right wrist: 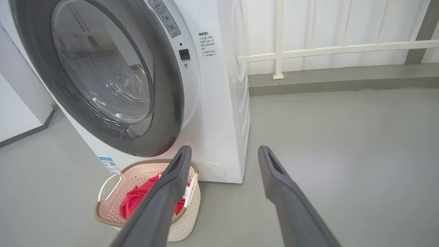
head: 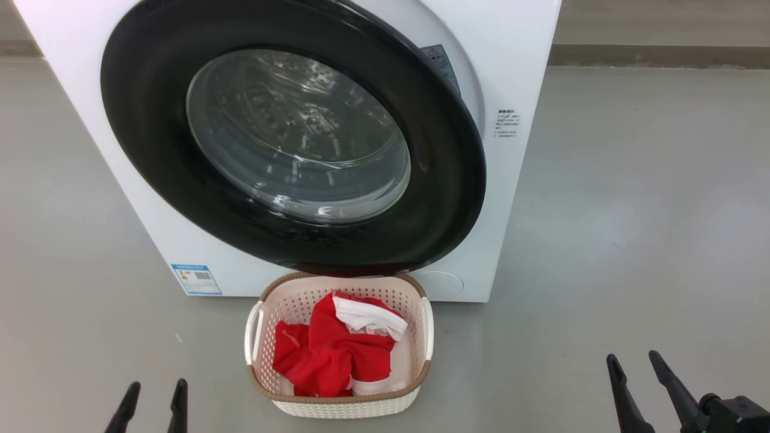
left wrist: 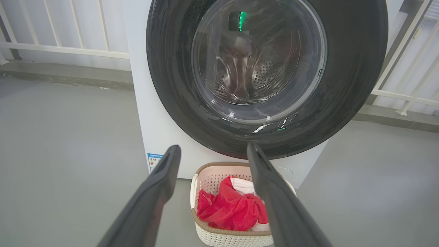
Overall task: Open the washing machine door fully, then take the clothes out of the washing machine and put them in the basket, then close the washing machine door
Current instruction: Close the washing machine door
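The washing machine (head: 523, 66) stands straight ahead. Its door (head: 150, 132), black rim around a glass bowl, lies almost against the front, and a narrow strip of the white frame shows along its right edge (right wrist: 187, 68). Through the glass I see the bare steel drum (left wrist: 264, 72). Red clothes (head: 337, 355) with white trim lie in the basket (head: 337, 412), which sits on the floor below the door. My left gripper (head: 157, 383) hangs open and empty at the lower left, short of the basket. At the lower right, my right gripper (head: 631, 356) is also open and empty.
Grey floor (head: 631, 210) spreads to both sides of the machine. A white railing (right wrist: 325, 49) on a low kerb runs behind it. A blue-and-white label (head: 195, 278) sits low on the machine's front. A white wall panel (right wrist: 17, 103) stands to the machine's left.
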### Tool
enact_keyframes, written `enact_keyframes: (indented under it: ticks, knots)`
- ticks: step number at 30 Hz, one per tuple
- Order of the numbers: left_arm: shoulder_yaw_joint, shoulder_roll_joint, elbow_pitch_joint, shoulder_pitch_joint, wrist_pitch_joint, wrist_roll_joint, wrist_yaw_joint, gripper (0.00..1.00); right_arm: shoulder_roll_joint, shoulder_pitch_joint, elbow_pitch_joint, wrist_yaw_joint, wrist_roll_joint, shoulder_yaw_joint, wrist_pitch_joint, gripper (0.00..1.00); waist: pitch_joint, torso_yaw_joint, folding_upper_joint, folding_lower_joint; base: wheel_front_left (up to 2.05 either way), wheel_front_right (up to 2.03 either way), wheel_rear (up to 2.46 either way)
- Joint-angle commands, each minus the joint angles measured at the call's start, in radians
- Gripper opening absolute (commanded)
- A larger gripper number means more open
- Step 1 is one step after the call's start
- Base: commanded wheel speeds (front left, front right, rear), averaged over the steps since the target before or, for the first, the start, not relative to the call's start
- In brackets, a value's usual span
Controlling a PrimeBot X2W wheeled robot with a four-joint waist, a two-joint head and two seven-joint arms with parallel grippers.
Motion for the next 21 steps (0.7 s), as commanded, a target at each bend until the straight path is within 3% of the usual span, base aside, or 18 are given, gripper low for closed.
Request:
enact_keyframes:
  ticks: [1, 15, 16, 17, 19, 21]
  knots:
    - [0.032, 0.01, -0.025, -0.028, -0.012, 0.009, -0.005, 1.0, -0.015, -0.03, -0.024, 0.006, -0.006, 0.019, -0.006, 1.0, 0.001, 0.0, 0.0, 0.0, 0.0, 0.0, 0.0]
    - [0.009, 0.003, -0.024, -0.036, -0.012, 0.015, -0.005, 1.0, -0.013, -0.046, -0.023, 0.006, -0.001, 0.014, -0.006, 1.0, -0.001, 0.024, 0.0, 0.0, 0.0, 0.0, 0.0]
    - [0.006, 0.002, -0.024, -0.037, -0.012, 0.015, -0.005, 1.0, -0.012, -0.05, -0.022, 0.006, 0.002, 0.017, -0.006, 0.84, 0.0, 0.027, 0.0, 0.0, 0.0, 0.0, 0.0]
    - [0.004, 0.001, -0.024, -0.038, -0.012, 0.015, -0.005, 1.0, -0.011, -0.056, -0.02, 0.006, 0.004, 0.019, -0.006, 0.45, 0.0, 0.031, 0.0, 0.0, 0.0, 0.0, 0.0]
    - [0.0, -0.001, -0.024, -0.041, -0.012, 0.016, -0.005, 1.0, -0.009, -0.073, -0.016, 0.006, 0.008, 0.025, -0.006, 0.04, 0.003, 0.037, 0.0, 0.0, 0.0, 0.0, 0.0]
    - [-0.006, -0.004, -0.024, -0.043, -0.012, 0.017, -0.005, 1.0, -0.008, -0.096, -0.011, 0.006, 0.012, 0.038, -0.006, 0.0, 0.005, 0.043, 0.0, 0.0, 0.0, 0.0, 0.0]
